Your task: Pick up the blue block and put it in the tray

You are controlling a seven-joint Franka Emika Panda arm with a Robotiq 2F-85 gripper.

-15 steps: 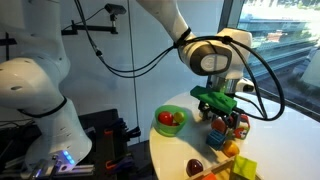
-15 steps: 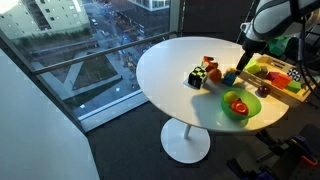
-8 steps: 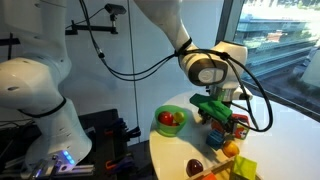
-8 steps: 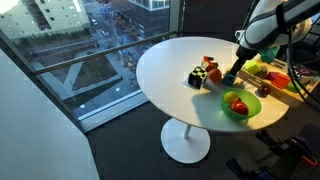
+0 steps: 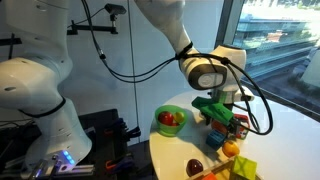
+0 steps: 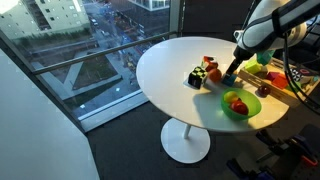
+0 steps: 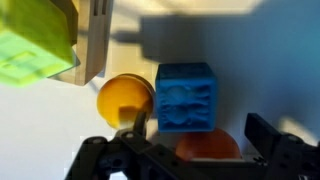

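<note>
Approach step: my jaws hang wide open, empty, above the blue block on the bench, beside a yellow ball. Next: descend, straddle block, close.

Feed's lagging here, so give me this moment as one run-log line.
phase: pre-grasp | gripper: open, above blue block | blue block: on table, ungripped, beside yellow ball | tray: block not in it

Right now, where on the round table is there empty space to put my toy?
The wide window side of the table, past the patterned cube, is bare; so is the front rim between that cube and the green bowl. It is crowded around the claw: blue block, round yellow toy, tray.
</note>
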